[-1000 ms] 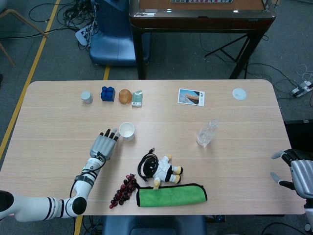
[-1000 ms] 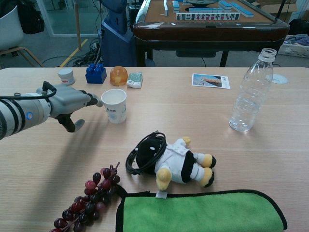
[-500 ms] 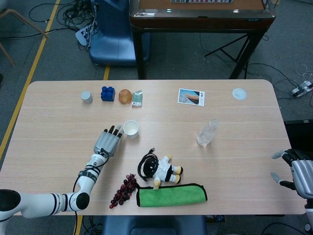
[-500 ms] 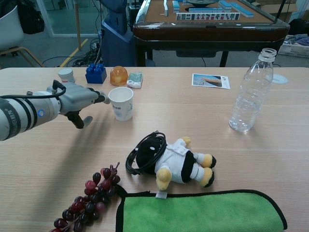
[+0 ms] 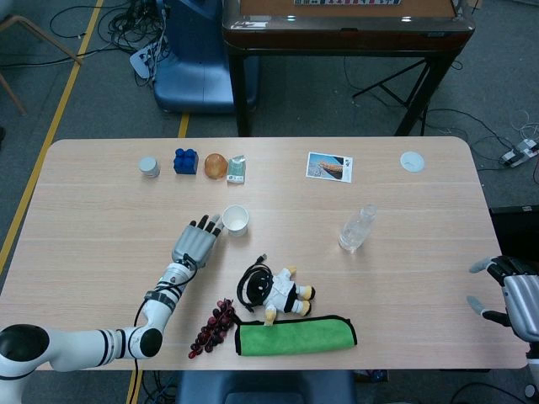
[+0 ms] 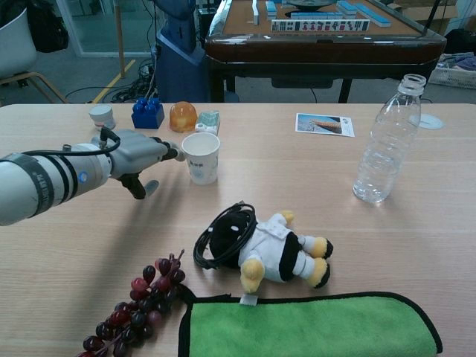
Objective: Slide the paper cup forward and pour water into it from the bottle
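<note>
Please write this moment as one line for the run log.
left hand: fingertips touching white paper cup | right hand: open, table edge | clear plastic bottle: upright, uncapped

Pale matt wood-grain table top (image 6: 416, 245). White matt paper cup (image 6: 201, 158) beside the matt grey metal-look left hand (image 6: 137, 152). Clear glossy ribbed plastic bottle (image 6: 387, 141). Green napped cloth with black edging (image 6: 312, 327) near the fuzzy plush doll (image 6: 279, 253). Glossy dark plastic-looking grapes (image 6: 134, 309).

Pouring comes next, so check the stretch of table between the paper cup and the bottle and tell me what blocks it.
Nothing visible blocks it. Bare table lies between the paper cup and the bottle; the plush toy sits nearer the robot, clear of it.
</note>
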Robot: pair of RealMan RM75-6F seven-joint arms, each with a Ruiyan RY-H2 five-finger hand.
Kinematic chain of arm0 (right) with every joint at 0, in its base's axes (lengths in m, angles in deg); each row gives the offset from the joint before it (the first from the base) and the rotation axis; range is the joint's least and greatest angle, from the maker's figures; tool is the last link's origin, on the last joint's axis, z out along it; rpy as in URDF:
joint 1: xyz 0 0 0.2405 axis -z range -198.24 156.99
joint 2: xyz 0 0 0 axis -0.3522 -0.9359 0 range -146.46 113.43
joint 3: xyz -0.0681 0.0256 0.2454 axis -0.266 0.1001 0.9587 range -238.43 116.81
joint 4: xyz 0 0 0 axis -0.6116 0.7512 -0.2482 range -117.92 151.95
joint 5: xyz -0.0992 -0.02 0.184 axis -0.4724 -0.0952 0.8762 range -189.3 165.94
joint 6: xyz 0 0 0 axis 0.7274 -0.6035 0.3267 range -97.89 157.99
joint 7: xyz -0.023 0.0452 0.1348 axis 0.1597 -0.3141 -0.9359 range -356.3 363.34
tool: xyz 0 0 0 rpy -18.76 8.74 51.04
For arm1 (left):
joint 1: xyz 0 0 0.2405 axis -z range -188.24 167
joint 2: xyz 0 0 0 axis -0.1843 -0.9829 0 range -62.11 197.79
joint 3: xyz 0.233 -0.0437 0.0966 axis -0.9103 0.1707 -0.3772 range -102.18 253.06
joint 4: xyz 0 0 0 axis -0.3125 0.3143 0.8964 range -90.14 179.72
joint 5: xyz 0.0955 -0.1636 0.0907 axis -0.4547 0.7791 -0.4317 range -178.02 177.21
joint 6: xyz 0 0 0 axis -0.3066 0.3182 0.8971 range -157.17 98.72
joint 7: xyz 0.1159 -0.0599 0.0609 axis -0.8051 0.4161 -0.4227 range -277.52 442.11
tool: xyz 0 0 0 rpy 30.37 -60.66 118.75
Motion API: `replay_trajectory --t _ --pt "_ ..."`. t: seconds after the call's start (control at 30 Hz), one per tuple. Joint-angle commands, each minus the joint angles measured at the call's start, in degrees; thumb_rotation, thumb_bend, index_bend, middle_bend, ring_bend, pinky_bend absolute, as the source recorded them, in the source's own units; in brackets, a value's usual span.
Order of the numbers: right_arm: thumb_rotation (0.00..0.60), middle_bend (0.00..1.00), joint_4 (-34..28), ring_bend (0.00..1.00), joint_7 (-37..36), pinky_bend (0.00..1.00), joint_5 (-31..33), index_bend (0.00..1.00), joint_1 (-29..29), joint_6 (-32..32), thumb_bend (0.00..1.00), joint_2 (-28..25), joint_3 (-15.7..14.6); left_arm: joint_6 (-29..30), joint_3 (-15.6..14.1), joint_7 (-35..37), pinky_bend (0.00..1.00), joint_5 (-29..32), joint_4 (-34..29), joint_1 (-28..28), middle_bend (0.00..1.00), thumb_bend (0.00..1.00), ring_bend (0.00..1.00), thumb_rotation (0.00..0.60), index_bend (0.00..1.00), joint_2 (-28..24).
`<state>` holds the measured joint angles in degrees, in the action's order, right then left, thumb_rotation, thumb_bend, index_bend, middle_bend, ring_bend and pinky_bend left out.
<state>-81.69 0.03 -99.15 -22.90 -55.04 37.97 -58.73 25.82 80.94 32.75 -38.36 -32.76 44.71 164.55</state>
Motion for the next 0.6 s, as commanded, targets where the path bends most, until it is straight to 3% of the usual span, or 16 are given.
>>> replay_trajectory --t 0.03,0.6 --pt "0.6 0.38 -0.02 0.28 -0.16 0.44 -0.06 0.43 0.06 -0.1 0.18 -0.09 -0.01 -0.06 0.22 -0.09 0.2 -0.01 0.33 0.28 0.0 0.54 0.0 0.6 0.0 0.4" --pt "0.6 0.38 -0.24 0.28 -0.68 0.44 -0.58 0.43 0.26 -0.59 0.18 -0.43 -0.09 -0.82 0.93 0.36 0.2 -2.11 1.97 1.71 0.0 0.54 0.0 0.6 0.0 3.04"
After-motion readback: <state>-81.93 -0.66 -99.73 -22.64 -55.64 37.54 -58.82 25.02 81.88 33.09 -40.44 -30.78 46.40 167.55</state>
